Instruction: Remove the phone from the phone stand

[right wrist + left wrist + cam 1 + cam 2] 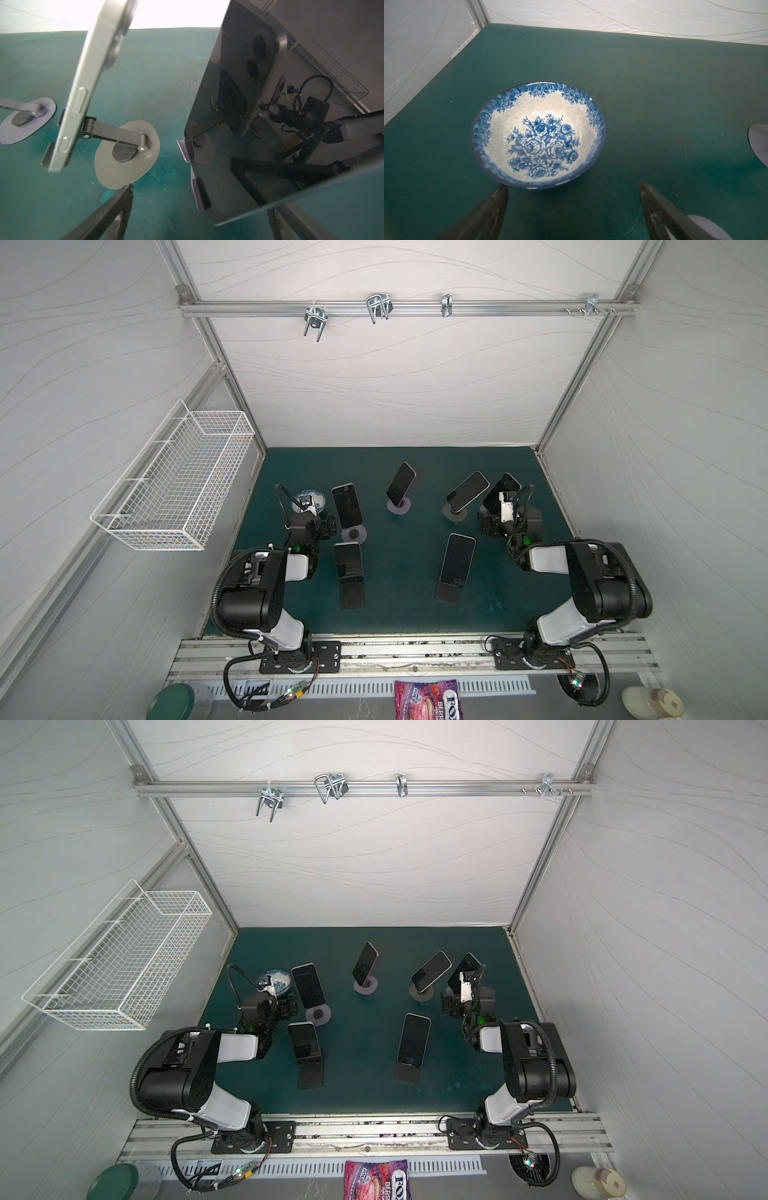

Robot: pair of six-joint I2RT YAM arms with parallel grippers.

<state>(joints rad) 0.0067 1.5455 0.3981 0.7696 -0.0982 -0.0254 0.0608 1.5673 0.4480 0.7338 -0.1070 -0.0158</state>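
Observation:
Several dark-screened phones lean on stands across the green mat [399, 605]. The far-right phone [500, 489] [465, 967] fills the right wrist view as a black screen [270, 124], held in its phone stand by purple clips [199, 195]. My right gripper [202, 199] [505, 508] is open, with that phone's lower corner between its fingers; one fingertip [128, 188] is clear of it and the other sits behind the phone's edge. My left gripper [573, 188] [309, 508] is open and empty, just short of a blue floral bowl [537, 135].
A grey phone [83, 93] on a hinged stand with a round base [126, 153] stands close beside the right gripper. Further phones [348, 506] [401, 483] [457, 558] occupy the mat's middle. A wire basket [174, 485] hangs on the left wall.

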